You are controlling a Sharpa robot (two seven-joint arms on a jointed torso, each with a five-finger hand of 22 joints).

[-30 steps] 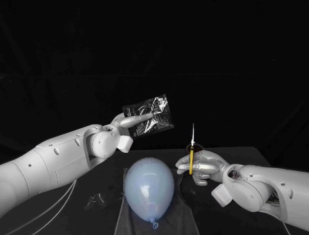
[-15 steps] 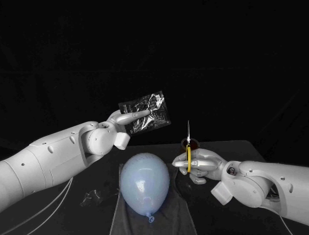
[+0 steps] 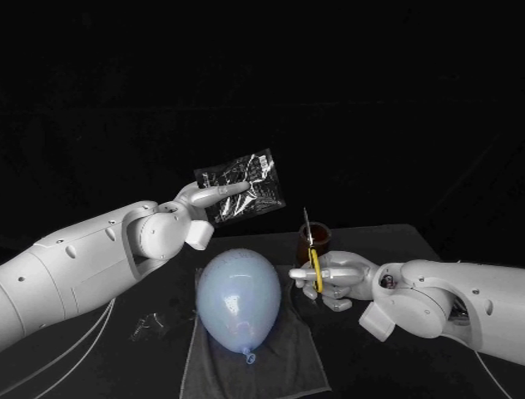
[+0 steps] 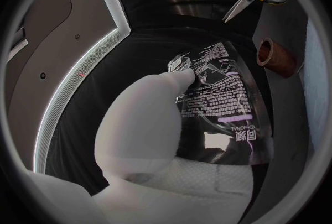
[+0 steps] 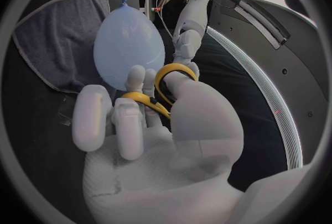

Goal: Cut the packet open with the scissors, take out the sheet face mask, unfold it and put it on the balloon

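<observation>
Black table (image 3: 388,245): we are pinching the packet (image 3: 240,185) aloft in our left hand (image 3: 199,203), gripping the scissors (image 3: 314,264) in our right hand (image 3: 334,279) beside the balloon (image 3: 240,295).

The right hand (image 3: 334,281) has tilted the scissors (image 3: 315,264) leftward, so their point now stands nearer the packet's (image 3: 240,184) lower right corner.
</observation>
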